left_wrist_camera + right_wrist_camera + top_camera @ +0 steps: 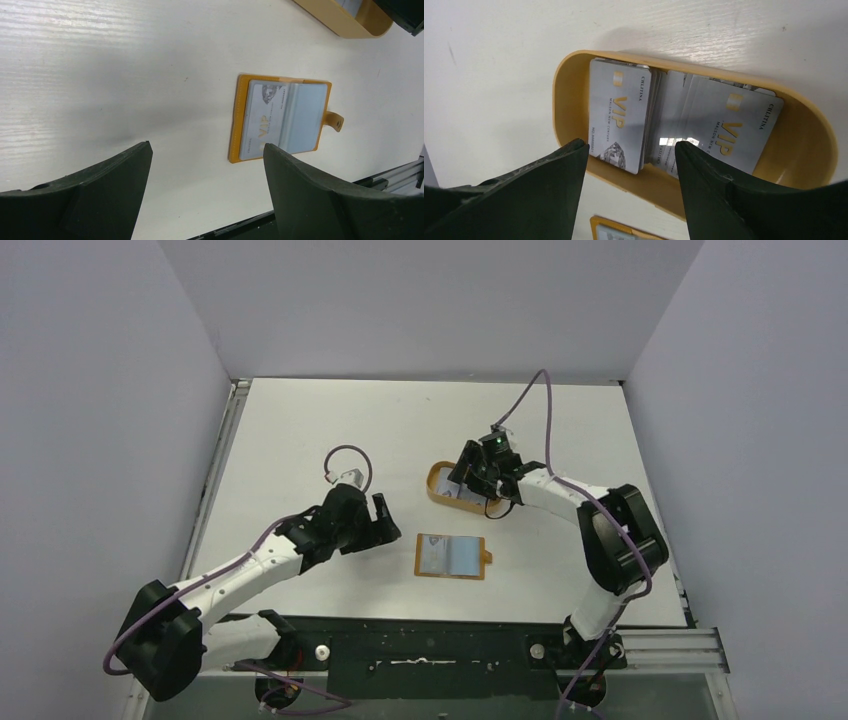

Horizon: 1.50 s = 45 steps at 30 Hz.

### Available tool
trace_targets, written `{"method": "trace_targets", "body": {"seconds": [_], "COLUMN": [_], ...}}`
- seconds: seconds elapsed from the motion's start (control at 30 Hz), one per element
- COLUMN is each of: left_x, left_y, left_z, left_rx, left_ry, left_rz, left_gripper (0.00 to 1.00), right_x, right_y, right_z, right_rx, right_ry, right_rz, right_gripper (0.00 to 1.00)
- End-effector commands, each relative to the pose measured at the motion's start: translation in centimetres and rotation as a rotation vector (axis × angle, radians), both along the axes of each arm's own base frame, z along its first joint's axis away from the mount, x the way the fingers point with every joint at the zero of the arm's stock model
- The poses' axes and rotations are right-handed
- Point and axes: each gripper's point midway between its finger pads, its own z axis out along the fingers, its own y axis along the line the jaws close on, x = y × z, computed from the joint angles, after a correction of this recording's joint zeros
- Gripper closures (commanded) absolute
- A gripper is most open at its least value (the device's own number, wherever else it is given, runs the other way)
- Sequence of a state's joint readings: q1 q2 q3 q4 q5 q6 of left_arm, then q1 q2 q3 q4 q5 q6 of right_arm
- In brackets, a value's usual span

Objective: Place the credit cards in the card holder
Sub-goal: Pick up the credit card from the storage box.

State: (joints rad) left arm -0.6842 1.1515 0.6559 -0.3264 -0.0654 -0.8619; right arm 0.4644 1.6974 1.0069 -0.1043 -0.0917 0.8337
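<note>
The card holder [450,556] lies open and flat on the table, tan-orange with a closure tab on its right. A silvery VIP credit card [262,120] sits in its left half. Several more credit cards [620,114] lie in two overlapping stacks in an orange oval tray [569,70]. My right gripper [631,145] hangs open over the cards in the tray with nothing between its fingers. A corner of the card holder [610,229] shows below it. My left gripper [206,150] stands open and empty over bare table, just left of the card holder [283,120].
The oval tray [437,487] stands just behind the card holder, partly under my right gripper [470,478]. My left gripper [378,518] is to the holder's left. White walls close in the table on three sides. A black rail [420,645] runs along the near edge.
</note>
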Motion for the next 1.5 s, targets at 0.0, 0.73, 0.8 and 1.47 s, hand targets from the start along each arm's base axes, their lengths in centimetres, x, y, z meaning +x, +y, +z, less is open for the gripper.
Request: {"method": "trace_targets", "body": {"seconds": [0.0,0.73,0.8,1.47], "left_x": [0.4,0.6,0.6,0.7], "left_y": [-0.3,-0.5,-0.6,-0.9], "left_z": [1.0,0.1,0.1,-0.2], "left_rx": [-0.033,-0.024,-0.024,-0.026], "left_ry": [-0.023,-0.007,-0.005,0.003], "left_rz": [0.005,-0.001,0.0,-0.001], "left_gripper": [0.2,0.22,0.22,0.24], "right_x": [3.3,1.8,1.7,0.7], "right_y": [1.4,0.3,0.2,-1.2], "right_z": [1.9,-2.2,-2.1,-1.3], "right_rx": [0.051,0.004,0.006,0.022], "right_ry": [-0.082,0.009,0.006,-0.014], "right_rz": [-0.031,-0.018,-0.018,-0.03], "right_gripper": [0.35,0.66,0.7,0.92]}}
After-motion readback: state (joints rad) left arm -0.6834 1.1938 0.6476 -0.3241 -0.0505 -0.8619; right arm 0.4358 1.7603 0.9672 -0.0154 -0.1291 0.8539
